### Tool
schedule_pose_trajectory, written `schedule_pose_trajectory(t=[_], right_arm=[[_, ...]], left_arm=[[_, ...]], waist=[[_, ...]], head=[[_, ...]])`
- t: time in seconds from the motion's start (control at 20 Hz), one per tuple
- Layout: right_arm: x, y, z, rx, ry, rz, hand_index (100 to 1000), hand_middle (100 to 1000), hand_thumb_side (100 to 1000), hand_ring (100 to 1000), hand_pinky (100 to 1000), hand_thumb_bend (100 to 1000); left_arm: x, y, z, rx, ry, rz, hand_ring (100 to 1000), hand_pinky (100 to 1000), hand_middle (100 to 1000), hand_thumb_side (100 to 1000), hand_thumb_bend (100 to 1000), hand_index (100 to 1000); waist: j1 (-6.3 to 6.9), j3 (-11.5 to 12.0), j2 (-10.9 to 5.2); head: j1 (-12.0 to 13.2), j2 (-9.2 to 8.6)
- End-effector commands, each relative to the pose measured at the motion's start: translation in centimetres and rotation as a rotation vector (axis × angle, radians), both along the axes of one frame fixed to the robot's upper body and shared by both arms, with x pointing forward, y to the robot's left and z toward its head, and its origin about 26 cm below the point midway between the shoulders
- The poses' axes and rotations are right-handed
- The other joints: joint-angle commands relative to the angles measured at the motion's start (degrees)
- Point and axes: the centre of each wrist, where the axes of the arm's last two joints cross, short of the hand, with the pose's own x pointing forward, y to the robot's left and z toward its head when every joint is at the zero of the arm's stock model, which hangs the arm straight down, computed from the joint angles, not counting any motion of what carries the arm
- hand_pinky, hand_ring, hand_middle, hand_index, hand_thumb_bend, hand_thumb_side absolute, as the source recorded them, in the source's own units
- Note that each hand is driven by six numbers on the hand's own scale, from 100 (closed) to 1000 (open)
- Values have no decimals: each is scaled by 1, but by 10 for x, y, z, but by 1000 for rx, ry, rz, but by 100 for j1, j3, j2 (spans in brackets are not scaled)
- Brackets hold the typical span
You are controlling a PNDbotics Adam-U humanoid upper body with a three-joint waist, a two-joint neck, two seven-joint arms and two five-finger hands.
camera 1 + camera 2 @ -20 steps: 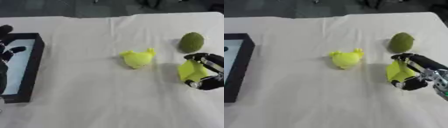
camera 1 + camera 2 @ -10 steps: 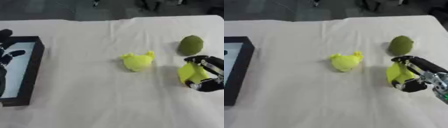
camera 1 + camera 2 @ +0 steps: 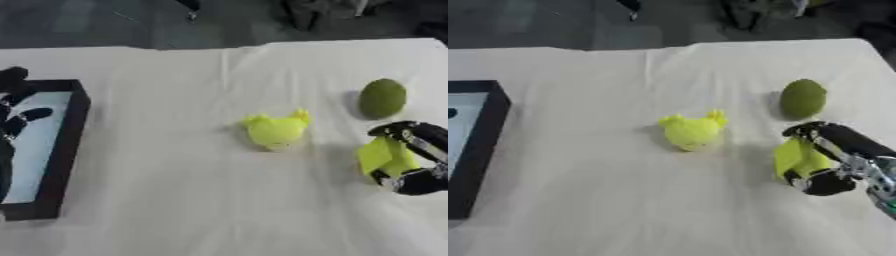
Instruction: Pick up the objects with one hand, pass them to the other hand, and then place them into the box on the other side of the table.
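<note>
A white cloth-covered table (image 3: pixel 175 200) is filling the view. A black-rimmed box (image 3: pixel 54 150) with a pale floor is lying along its left edge. The left hand (image 3: pixel 13 107) is hanging over that box with fingers spread apart, holding nothing. On the right side, the right hand (image 3: pixel 824 160) is curling its fingers and thumb around a yellow-green block (image 3: pixel 798 157) near the table's right edge. A dark green oval fruit (image 3: pixel 382 97) is lying just behind that hand. A small yellow duck-like toy (image 3: pixel 276 130) is sitting mid-table.
</note>
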Motion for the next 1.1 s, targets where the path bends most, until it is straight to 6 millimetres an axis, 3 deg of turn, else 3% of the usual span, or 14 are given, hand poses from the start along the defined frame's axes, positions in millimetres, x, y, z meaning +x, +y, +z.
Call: schedule_pose_trajectory(t=[0.05, 0.2, 0.45, 1.1], right_arm=[[-1, 1, 3, -11, 8, 24, 821, 652, 100, 604, 805, 323], [-1, 2, 3, -6, -4, 41, 734, 545, 100, 504, 754, 329], [1, 3, 5, 12, -85, 83, 635, 461, 100, 411, 672, 263], [4, 4, 19, 226, -248, 228, 613, 431, 100, 327, 582, 161]], left_arm=[[-2, 2, 10, 7, -35, -4, 852, 700, 824, 841, 145, 793], [-3, 2, 10, 6, -37, -6, 853, 700, 823, 839, 146, 792], [-3, 2, 9, 5, -35, -5, 853, 701, 823, 836, 145, 792], [-3, 0, 8, 14, -32, -15, 858, 702, 818, 821, 141, 791]], waist=[[-11, 5, -19], [-11, 4, -35], [-12, -23, -91], [6, -120, -324]], head=[[-21, 56], [-26, 162], [-1, 283], [185, 414]])
